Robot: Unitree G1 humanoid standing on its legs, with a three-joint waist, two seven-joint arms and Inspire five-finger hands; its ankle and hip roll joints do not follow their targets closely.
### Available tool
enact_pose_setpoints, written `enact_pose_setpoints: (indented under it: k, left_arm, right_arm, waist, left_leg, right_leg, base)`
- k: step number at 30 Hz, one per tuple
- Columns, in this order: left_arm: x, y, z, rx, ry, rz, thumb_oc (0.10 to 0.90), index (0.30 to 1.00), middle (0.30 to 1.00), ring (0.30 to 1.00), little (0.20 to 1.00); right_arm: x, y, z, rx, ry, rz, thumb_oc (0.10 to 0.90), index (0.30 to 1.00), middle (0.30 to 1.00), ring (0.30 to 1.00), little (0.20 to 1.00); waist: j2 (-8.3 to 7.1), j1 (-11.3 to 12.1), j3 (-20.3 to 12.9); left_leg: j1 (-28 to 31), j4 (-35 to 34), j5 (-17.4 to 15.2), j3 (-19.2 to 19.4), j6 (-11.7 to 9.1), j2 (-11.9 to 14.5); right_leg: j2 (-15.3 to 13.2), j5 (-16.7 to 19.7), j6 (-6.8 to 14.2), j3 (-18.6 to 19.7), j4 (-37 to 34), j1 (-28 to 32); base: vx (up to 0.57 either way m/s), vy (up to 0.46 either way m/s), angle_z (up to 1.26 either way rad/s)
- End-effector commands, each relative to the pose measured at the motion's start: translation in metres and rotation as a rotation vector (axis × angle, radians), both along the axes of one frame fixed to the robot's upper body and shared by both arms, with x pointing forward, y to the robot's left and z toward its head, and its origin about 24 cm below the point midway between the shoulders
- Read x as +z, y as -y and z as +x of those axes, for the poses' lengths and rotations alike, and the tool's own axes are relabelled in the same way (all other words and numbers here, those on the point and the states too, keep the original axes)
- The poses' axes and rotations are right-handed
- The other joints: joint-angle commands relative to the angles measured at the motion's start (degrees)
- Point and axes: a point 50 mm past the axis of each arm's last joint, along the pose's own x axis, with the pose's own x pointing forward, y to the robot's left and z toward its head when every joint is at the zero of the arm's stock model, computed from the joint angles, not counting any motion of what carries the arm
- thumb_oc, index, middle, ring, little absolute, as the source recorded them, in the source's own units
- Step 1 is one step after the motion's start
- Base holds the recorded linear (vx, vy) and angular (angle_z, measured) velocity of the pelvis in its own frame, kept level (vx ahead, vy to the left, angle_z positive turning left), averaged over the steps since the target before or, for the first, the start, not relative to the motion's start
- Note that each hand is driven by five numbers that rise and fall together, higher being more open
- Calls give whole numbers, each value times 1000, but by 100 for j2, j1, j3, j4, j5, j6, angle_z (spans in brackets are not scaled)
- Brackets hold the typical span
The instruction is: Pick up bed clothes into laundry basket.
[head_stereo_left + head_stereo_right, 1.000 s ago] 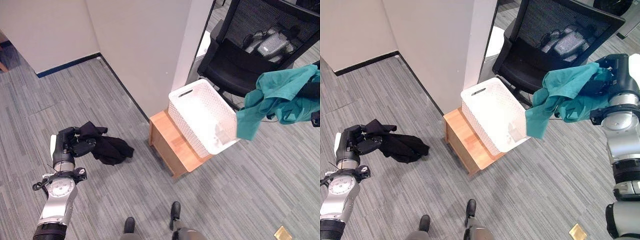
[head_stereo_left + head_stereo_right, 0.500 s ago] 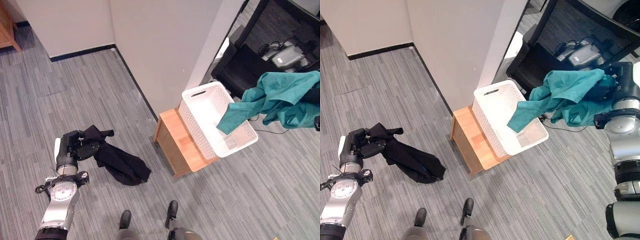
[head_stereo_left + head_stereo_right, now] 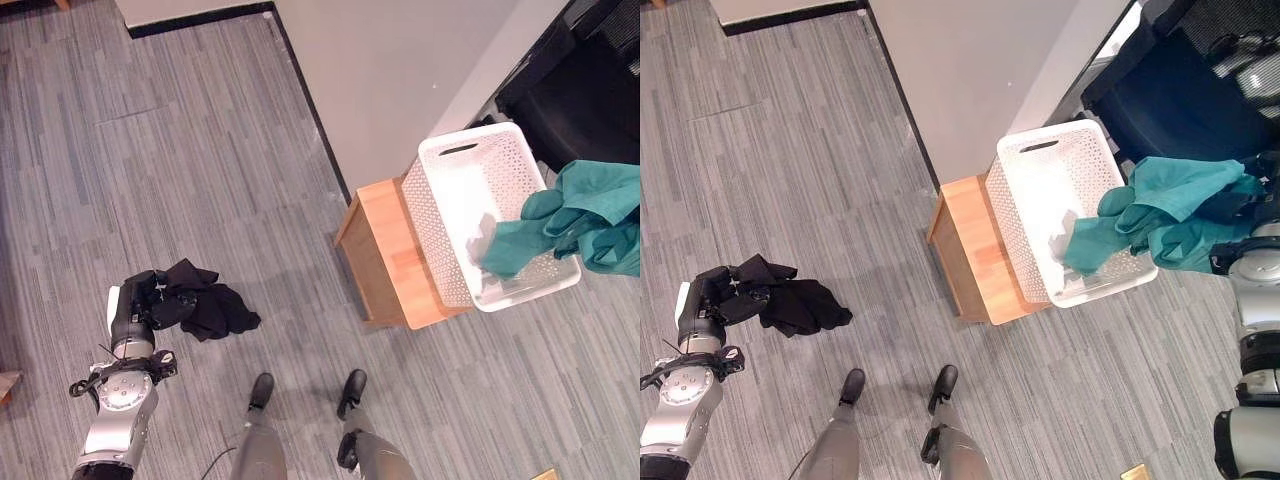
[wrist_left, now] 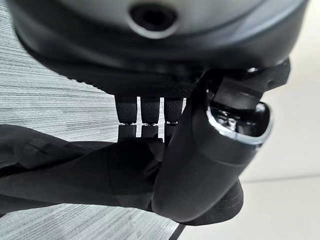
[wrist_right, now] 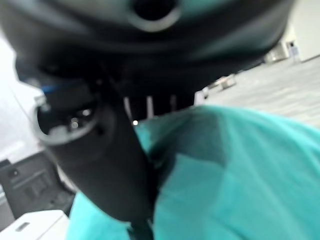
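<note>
A white perforated laundry basket [image 3: 441, 226] stands on a low wooden stand [image 3: 385, 250] beside a wall. My right hand [image 3: 1261, 198] holds a teal garment [image 3: 1160, 215] at the right; the cloth hangs over the basket's near right corner. In the right wrist view the thumb [image 5: 107, 160] presses into the teal garment [image 5: 235, 175]. My left hand [image 3: 140, 305], low at the left, is shut on a black garment [image 3: 205, 305] that bunches beside it above the grey carpet. In the left wrist view the thumb [image 4: 200, 165] clamps the black garment [image 4: 70, 172].
A black office chair [image 3: 1180, 90] stands behind the basket at the upper right. A light wall with a white corner post [image 3: 400, 70] runs down to the stand. Grey carpet [image 3: 200, 150] spreads to the left. A small brass floor plate [image 3: 1132, 472] lies at the lower right.
The camera has tilted, shifting the whole scene. The teal garment now hangs lower against the basket's near right corner. The black garment is more bunched up by my left hand.
</note>
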Motion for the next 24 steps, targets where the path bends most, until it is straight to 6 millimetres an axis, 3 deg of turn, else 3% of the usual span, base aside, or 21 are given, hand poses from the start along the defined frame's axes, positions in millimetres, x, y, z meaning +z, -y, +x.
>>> enact_pose_setpoints:
  k: [1, 2, 8, 12, 24]
  left_arm:
    - [73, 7, 16, -79, 341, 95, 400, 300, 300, 300, 300]
    - [72, 8, 17, -83, 338, 91, 400, 300, 300, 300, 300]
    - [64, 6, 17, -51, 314, 74, 400, 300, 300, 300, 300]
    - [59, -1, 15, -11, 288, 92, 400, 300, 300, 300, 300]
    - [45, -1, 12, -25, 216, 93, 400, 300, 300, 300, 300]
  right_arm:
    - [70, 15, -20, -101, 232, -108, 400, 300, 300, 300, 300]
    - [73, 17, -22, -119, 238, -108, 800, 900, 900, 900, 900]
    - [87, 17, -26, -186, 252, -188, 800, 900, 900, 900, 900]
    - [110, 9, -30, -194, 374, -227, 800, 900, 900, 900, 900]
    - [125, -4, -30, -148, 378, -310, 800, 900, 900, 900, 900]
  waist:
    - [-266, 63, -298]
    - [-284, 79, -266]
    - [-235, 77, -249]
    - [-158, 50, -312]
    - [-184, -240, -620]
  left_leg:
    - [-456, -330, 499, 107, -202, -132]
    - [-539, -330, 524, 89, -213, -166]
    - [-688, -330, 549, 77, -227, -217]
    - [-587, -330, 511, 108, -223, -205]
    - [34, -330, 293, 408, -186, -94]
  right_leg:
    - [-270, -450, 635, 212, 43, -4]
    - [-251, -449, 632, 194, 43, -55]
    - [-226, -474, 614, 216, 43, -144]
    - [-237, -528, 606, 233, 43, -46]
    - [-266, -648, 608, 344, 43, 419]
  base:
    - [-24, -15, 18]
    - [-12, -15, 15]
    - [-4, 1, 11]
    - [7, 14, 0]
    - [29, 19, -3]
